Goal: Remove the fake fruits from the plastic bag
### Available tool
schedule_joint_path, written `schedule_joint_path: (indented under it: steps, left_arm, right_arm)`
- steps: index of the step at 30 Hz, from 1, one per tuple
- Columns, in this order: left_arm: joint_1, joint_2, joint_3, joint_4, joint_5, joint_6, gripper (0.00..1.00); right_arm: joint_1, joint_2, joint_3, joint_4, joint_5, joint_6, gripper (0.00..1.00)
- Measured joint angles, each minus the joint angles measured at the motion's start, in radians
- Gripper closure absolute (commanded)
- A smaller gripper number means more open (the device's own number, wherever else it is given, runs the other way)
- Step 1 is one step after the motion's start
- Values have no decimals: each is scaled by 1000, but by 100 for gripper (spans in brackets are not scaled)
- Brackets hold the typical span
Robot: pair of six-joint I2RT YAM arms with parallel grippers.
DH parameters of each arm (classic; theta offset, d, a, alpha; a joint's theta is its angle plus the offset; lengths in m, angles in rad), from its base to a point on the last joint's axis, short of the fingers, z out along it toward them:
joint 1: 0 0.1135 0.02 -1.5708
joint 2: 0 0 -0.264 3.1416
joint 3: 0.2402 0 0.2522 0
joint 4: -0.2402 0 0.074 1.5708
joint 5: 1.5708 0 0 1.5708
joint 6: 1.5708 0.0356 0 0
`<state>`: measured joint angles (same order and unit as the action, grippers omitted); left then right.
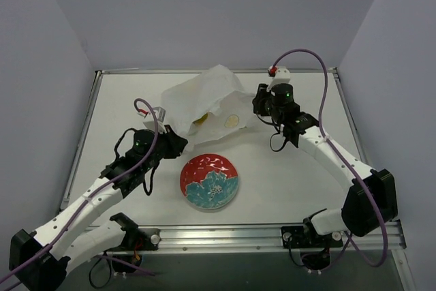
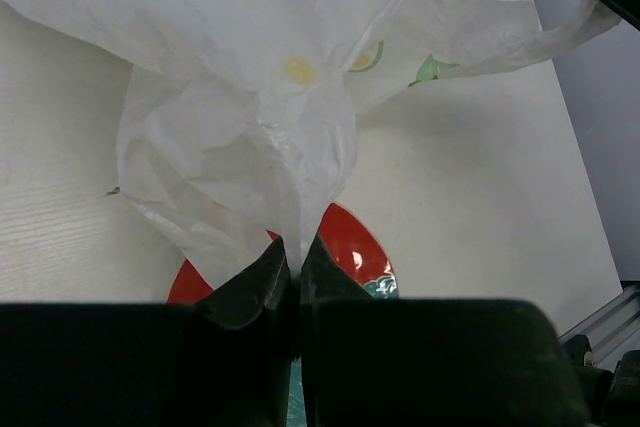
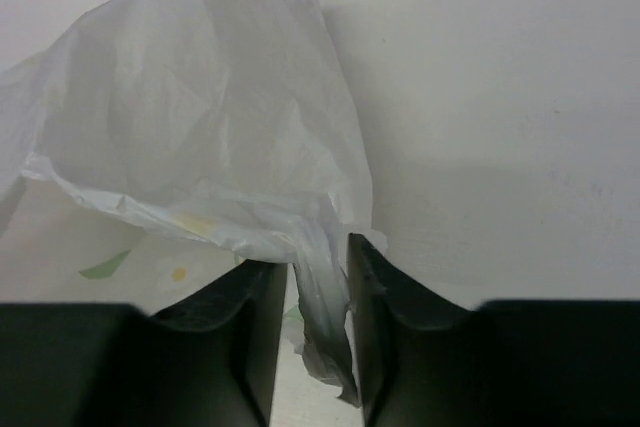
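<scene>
The plastic bag [image 1: 204, 97] is a crumpled translucent white heap at the back middle of the table, partly lifted. My left gripper [image 1: 180, 142] is at its near left corner, shut on a pinch of film [image 2: 295, 247]. My right gripper [image 1: 259, 107] is at the bag's right edge. Its jaws stand apart [image 3: 318, 272] with a twisted strand of film [image 3: 325, 317] hanging loose between them against the right finger. The fake fruits show only dimly through the film, as a yellow shape [image 1: 199, 121]; the pale round one [image 1: 232, 120] is printed on the film. Small yellow and green patches [image 2: 300, 70] are also printed on it.
A red and teal floral plate [image 1: 209, 180] lies on the table in front of the bag, just right of my left gripper and under its fingers in the left wrist view [image 2: 355, 247]. Grey walls enclose the table on three sides.
</scene>
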<state>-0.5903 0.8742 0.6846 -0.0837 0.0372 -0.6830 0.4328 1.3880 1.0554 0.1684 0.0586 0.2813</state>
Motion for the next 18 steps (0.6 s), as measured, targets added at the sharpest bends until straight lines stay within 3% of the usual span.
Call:
schedule_joint_path:
  steps: [1, 4, 7, 12, 14, 15, 16, 18]
  left_arm:
    - [0, 9, -1, 6, 1, -4, 98]
    - [0, 28, -1, 16, 9, -10, 98]
    - [0, 32, 1, 22, 16, -10, 98]
    - [-1, 67, 89, 23, 27, -10, 98]
    - [-1, 87, 144, 34, 33, -9, 98]
    - [-1, 93, 167, 34, 35, -9, 98]
    - [0, 98, 188, 34, 37, -9, 98]
    - [-1, 101, 220, 30, 37, -6, 98]
  right_arm:
    - [0, -3, -2, -11, 3, -2, 53]
    - [0, -43, -2, -54, 6, -14, 35]
    - [9, -137, -2, -93, 2, -23, 34]
    - [135, -274, 8, -97, -13, -35, 48]
    - [206, -277, 11, -92, -18, -47, 43]
    - [233, -268, 11, -92, -14, -52, 38]
    - [246, -255, 8, -92, 0, -57, 17]
    - [247, -229, -7, -98, 43, -71, 0]
